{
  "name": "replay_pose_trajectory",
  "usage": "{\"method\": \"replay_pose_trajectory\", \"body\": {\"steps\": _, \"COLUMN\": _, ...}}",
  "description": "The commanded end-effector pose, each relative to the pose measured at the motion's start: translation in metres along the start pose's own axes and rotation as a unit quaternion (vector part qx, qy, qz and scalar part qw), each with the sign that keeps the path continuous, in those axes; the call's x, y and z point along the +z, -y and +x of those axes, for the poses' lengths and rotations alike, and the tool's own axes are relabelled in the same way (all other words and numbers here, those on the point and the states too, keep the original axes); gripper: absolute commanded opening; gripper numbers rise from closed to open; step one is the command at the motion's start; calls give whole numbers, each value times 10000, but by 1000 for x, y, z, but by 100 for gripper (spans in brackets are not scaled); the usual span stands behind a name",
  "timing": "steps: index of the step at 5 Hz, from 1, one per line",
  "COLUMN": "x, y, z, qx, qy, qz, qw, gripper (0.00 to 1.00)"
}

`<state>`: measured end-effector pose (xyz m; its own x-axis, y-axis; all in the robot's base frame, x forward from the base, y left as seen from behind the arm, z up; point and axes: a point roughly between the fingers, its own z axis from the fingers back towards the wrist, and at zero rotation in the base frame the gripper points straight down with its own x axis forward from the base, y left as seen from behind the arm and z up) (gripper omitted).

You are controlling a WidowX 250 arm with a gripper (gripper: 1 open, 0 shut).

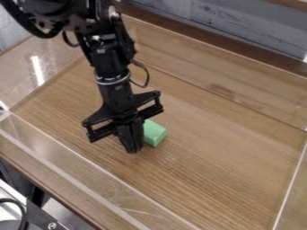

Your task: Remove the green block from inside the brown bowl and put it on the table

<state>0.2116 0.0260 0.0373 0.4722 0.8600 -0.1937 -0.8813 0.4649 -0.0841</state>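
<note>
The green block (156,135) lies on the brown wood-grain table (228,148), near its middle. My gripper (131,145) points straight down just left of the block, its dark fingers drawn together and shut with nothing between them. The fingertips hide part of the block's left side, and I cannot tell whether they touch it. The brown bowl is out of view.
Low clear acrylic walls (72,180) edge the tabletop on the front and left sides. The black arm (102,49) rises from the gripper toward the upper left. A grey plank wall (240,22) stands behind the table.
</note>
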Motion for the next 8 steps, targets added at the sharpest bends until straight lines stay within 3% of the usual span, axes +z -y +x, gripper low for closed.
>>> {"method": "replay_pose_trajectory", "body": {"steps": 1, "x": 12, "y": 7, "z": 4, "qx": -171, "qy": 134, "qz": -112, "qw": 9997, "gripper": 0}}
{"method": "replay_pose_trajectory", "body": {"steps": 8, "x": 18, "y": 4, "z": 5, "qx": -631, "qy": -76, "qz": 60, "qw": 9980, "gripper": 0}}
